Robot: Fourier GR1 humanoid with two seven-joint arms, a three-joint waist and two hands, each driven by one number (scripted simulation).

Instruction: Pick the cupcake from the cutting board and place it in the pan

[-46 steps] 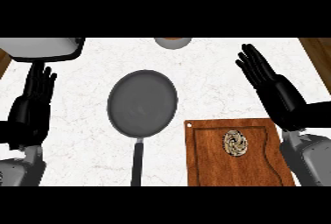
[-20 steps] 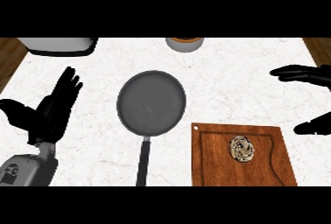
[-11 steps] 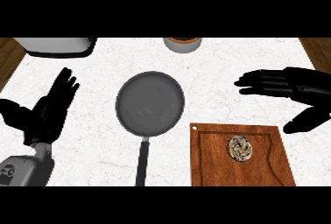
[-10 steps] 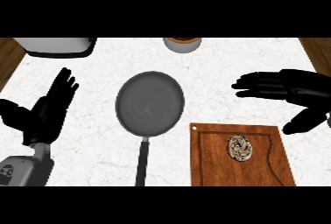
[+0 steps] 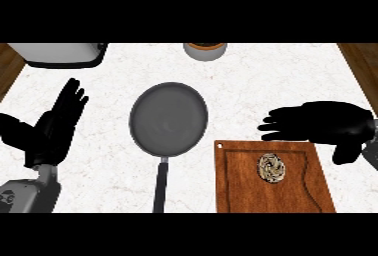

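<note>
Right hand (image 5: 317, 125): since half a second ago it is sitting lower in the head view and a little further left, closer to the far edge of the cutting board (image 5: 240, 192). It is hovering above the tabletop (image 5: 111, 170) just beyond that edge, with straight fingers pointing left toward the pan (image 5: 168, 120) and the thumb pointing down beside the board's far right corner. It is released and grasping nothing.

Left hand (image 5: 50, 131): it is resting at the left side of the view where it was before, fingers straight and pointing up, released and holding nothing.

Cupcake (image 5: 271, 167): it is sitting on the cutting board, in the board's far half and near its middle line, seen from above as a swirled oval. It is lying just below the right hand in the view and is not touching it.

Pan: it is lying on the tabletop between the two hands and left of the board, not touching it, with nothing in it. Its handle (image 5: 160, 186) is running toward the lower edge of the view.

Grey vessel (image 5: 63, 52): it is standing at the far left corner of the tabletop, partly cut off.

Round container (image 5: 204, 50): it is standing at the far edge beyond the pan, also partly cut off.
</note>
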